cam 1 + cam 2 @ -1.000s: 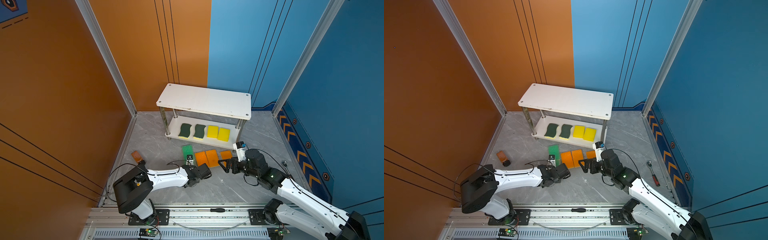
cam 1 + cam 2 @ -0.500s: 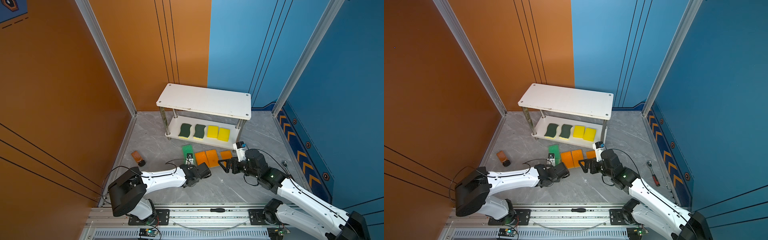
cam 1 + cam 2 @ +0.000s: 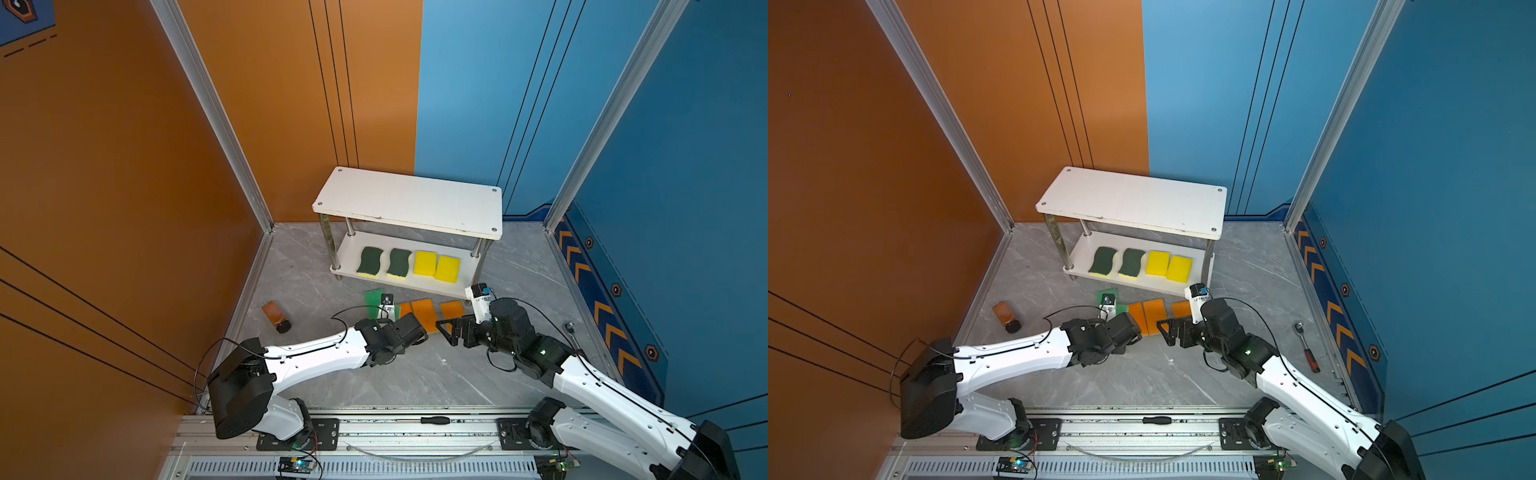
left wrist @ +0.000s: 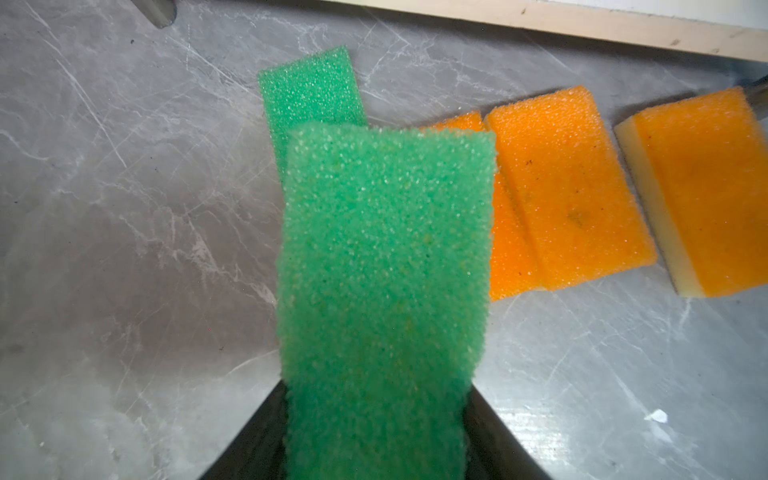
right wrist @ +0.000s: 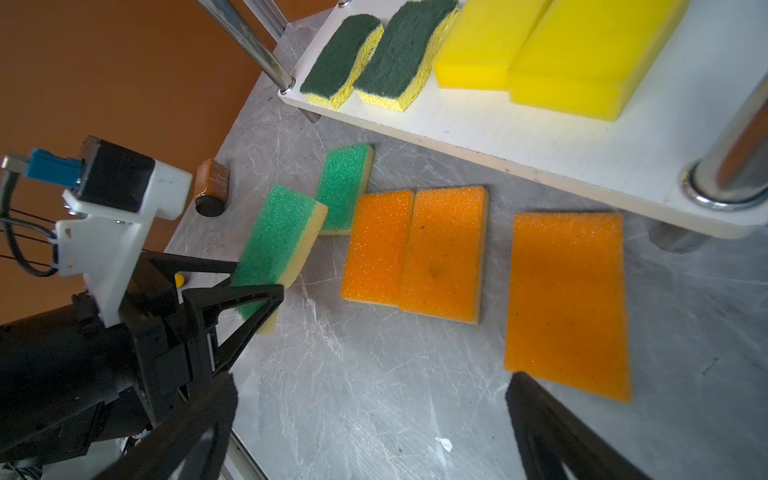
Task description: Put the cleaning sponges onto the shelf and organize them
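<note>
the left jaws are closed on one end of a light-green-topped sponge (image 5: 278, 237), pinching it across its width. most of the block sticks out past the tips, and it is held raised and tilted over the grey counter (image 5: 374, 395). the right wrist view shows its yellow base along one side.

a second light-green-topped sponge (image 5: 347, 183) lies flat on the counter just past the held one. beside it are two orange-topped sponges (image 5: 378, 245) (image 5: 444, 249), pressed together along their long edges. a third orange-topped sponge (image 5: 569, 299) lies apart from that pair, in front of the shelf's corner post.

the right jaws stand wide open with nothing between them, well above the counter near the lone orange one's near end.

the shelf (image 3: 409, 199) stands behind the row of loose sponges. on its lower board (image 5: 540, 145) sit four sponges in a line. two dark-green wavy-edged sponges (image 3: 370, 261) (image 3: 399, 262) are toward the left. two plain yellow sponges (image 3: 425, 262) (image 3: 447, 269) are toward the right, touching each other.

a small brown bottle (image 3: 276, 317) lies on its side on the counter, well left of the sponges.
</note>
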Action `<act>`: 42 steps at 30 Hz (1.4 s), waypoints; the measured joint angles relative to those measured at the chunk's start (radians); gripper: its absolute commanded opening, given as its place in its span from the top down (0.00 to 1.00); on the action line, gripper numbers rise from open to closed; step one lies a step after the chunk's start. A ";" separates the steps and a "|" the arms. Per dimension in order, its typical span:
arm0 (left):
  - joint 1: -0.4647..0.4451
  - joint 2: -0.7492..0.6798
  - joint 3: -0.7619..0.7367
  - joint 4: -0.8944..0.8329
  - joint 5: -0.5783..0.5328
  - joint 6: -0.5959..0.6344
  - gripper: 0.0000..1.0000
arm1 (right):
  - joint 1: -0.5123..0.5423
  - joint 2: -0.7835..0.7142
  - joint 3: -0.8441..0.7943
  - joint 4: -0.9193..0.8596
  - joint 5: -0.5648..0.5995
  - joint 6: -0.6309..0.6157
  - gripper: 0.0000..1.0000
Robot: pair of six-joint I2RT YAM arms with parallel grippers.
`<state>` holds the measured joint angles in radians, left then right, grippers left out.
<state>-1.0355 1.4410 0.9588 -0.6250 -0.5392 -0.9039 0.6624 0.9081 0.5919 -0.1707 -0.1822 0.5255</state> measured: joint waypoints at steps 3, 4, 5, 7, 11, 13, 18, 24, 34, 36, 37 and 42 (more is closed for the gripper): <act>0.000 -0.011 0.026 -0.015 0.000 0.027 0.41 | 0.000 0.000 0.000 0.000 0.000 0.000 0.00; 0.000 -0.015 0.038 -0.023 0.000 0.039 0.41 | 0.000 0.000 0.000 0.000 0.000 0.000 0.00; 0.000 -0.020 0.055 -0.033 0.000 0.052 0.41 | 0.000 0.002 0.000 0.000 0.000 0.000 0.00; 0.000 -0.033 0.093 -0.046 -0.001 0.077 0.41 | 0.000 0.004 0.000 0.000 0.000 0.000 0.00; 0.003 -0.069 0.157 -0.060 -0.007 0.130 0.41 | 0.000 0.006 0.000 0.000 0.000 0.000 0.00; 0.006 -0.084 0.177 -0.063 -0.008 0.150 0.41 | 0.000 0.006 0.000 0.000 0.000 0.000 0.00; 0.007 -0.092 0.216 -0.079 -0.007 0.190 0.41 | 0.000 0.006 0.000 0.000 0.000 0.000 0.00; 0.007 -0.089 0.291 -0.095 0.003 0.241 0.40 | 0.000 0.006 0.000 0.000 0.000 0.000 0.00; 0.006 -0.087 0.403 -0.101 0.032 0.313 0.39 | 0.000 0.006 0.000 0.000 0.000 0.000 0.00; 0.006 -0.087 0.422 -0.102 0.034 0.323 0.39 | 0.000 0.006 0.000 -0.001 0.000 0.000 0.00; 0.006 -0.087 0.433 -0.104 0.035 0.330 0.39 | 0.000 0.006 0.000 -0.001 0.000 0.000 0.00; 0.000 -0.087 0.486 -0.105 0.035 0.357 0.39 | 0.000 0.006 0.000 -0.001 0.000 0.000 0.00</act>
<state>-1.0355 1.3537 1.4445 -0.7300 -0.5041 -0.5465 0.6624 0.9146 0.5919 -0.1715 -0.1822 0.5251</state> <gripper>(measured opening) 0.612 0.999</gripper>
